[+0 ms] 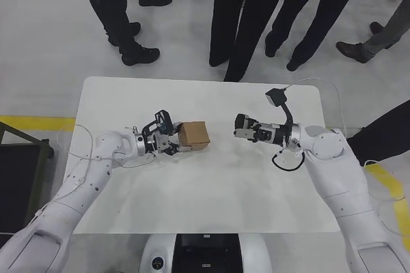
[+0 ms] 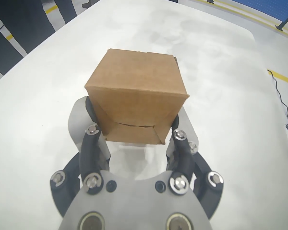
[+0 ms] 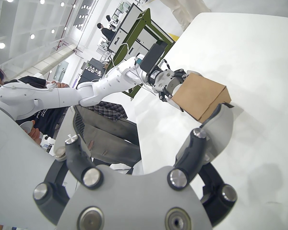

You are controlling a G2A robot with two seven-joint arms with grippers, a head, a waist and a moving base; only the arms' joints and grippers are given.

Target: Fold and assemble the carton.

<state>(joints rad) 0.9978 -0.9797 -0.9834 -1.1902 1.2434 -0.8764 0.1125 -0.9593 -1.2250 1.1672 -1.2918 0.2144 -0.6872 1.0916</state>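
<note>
Nearest to me, my left claw [image 2: 134,123] is opening around the carton [image 2: 136,96], one finger [image 2: 91,113] beside each of two opposite side walls low on the box. The face turned toward the wrist shows folded flaps meeting at a seam. The carton is a closed brown cube. It sits just left of the middle of the white desk [image 1: 212,198]; I cannot tell whether its base touches the surface.

From above, the left claw [image 1: 169,140] reaches around the carton [image 1: 193,135] from its left side. Further across, my right claw [image 1: 240,127] hangs over the desk to the carton's right, apart from it. Its fingers are spread wide with nothing between them. From the right wrist, one finger [image 3: 220,118] overlaps the carton's [image 3: 201,95] near corner.
</note>
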